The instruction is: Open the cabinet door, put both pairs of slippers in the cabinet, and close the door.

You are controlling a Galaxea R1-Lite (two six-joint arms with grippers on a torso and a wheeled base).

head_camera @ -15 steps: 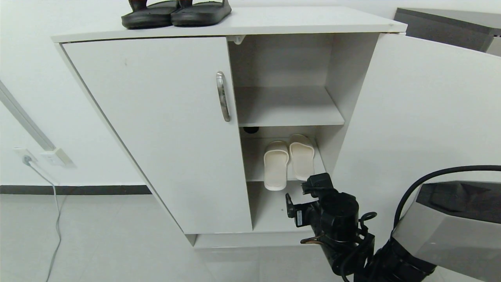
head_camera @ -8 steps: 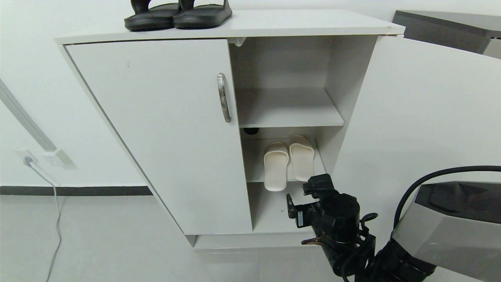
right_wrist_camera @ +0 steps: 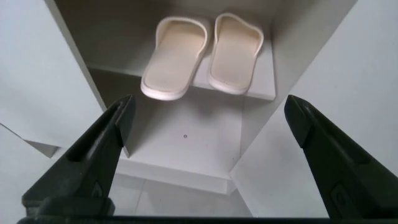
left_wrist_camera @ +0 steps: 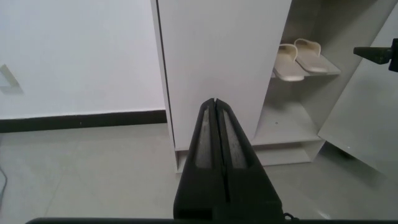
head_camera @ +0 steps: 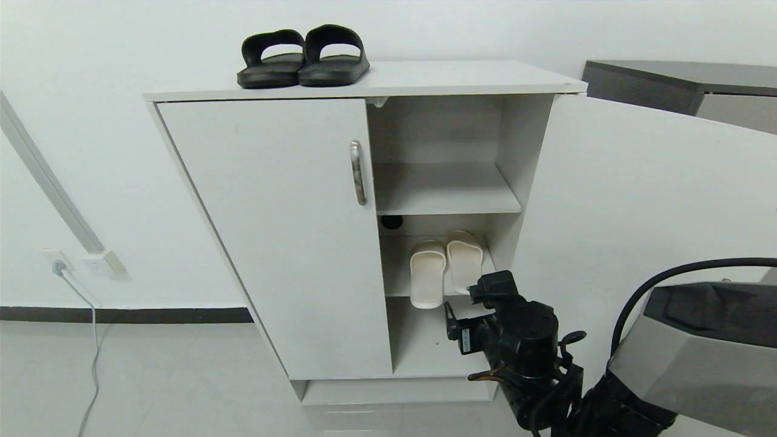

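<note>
A pair of black slippers (head_camera: 303,57) stands on top of the white cabinet (head_camera: 461,76). The cabinet's right door (head_camera: 637,200) is swung wide; the left door (head_camera: 273,230) is closed. A cream pair (head_camera: 446,267) lies side by side on the middle shelf, heels hanging slightly over its front edge (right_wrist_camera: 202,56). My right gripper (right_wrist_camera: 209,102) is open and holds nothing, just in front of the lower compartment, below the cream pair (head_camera: 488,288). My left gripper (left_wrist_camera: 214,106) is shut and holds nothing, low over the floor, facing the closed door.
The upper shelf (head_camera: 443,191) and bottom shelf (head_camera: 425,352) are bare. A metal handle (head_camera: 358,173) sits on the closed door. A wall socket with a hanging cable (head_camera: 57,261) is at the left, and a dark grey unit (head_camera: 668,82) stands behind the open door.
The whole head picture has shifted, so the camera moved and the cabinet top now shows fully. The slippers, doors and right arm keep their places.
</note>
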